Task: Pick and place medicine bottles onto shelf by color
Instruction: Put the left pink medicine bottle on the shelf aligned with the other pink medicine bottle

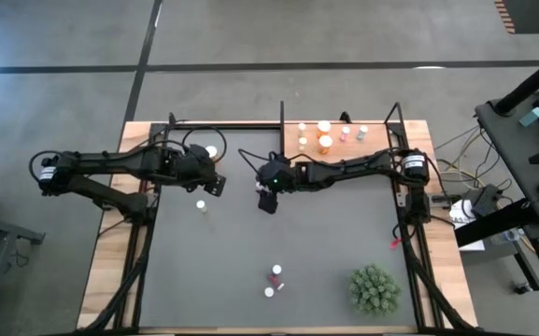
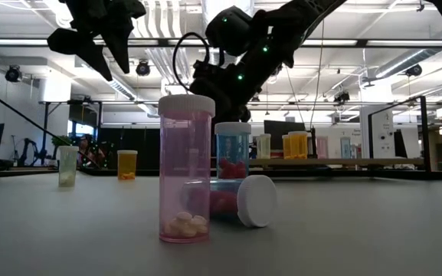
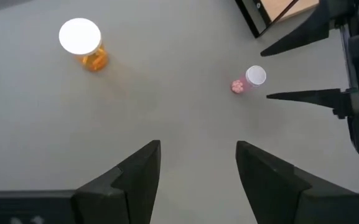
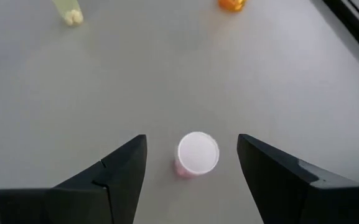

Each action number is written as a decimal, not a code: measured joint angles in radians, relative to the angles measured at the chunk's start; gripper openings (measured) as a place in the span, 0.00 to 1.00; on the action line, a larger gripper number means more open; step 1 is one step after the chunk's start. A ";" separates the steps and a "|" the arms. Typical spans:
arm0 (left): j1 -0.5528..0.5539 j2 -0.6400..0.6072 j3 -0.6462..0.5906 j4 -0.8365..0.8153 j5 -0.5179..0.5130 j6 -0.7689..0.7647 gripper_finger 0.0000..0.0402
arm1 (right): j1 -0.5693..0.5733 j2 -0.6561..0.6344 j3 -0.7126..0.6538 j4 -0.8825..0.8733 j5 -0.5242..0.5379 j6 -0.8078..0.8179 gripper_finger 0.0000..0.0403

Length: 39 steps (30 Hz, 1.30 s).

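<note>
Lowering the right gripper (image 4: 191, 171), fingers spread wide, squarely around the pink bottle (image 4: 196, 155) should precede closing (left gripper (image 3: 198, 180) waits, likewise open).

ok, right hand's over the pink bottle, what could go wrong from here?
1. The right hand is open with a finger on each side of the small pink bottle. A finger grazing it on the way down could tip it.
2. The left hand is open close by, so the arms might clash.
</note>
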 joint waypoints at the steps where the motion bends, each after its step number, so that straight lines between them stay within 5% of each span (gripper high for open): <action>1: 0.000 0.000 0.000 0.000 0.000 0.000 0.48 | 0.000 0.000 0.000 0.005 0.003 0.001 0.60; 25: 0.000 0.000 0.001 0.000 -0.003 0.000 0.48 | 0.004 0.001 -0.025 0.040 0.018 0.077 0.55; 39: 0.000 0.000 0.001 0.010 -0.003 0.000 0.48 | 0.003 0.004 -0.045 0.046 0.018 -0.051 0.56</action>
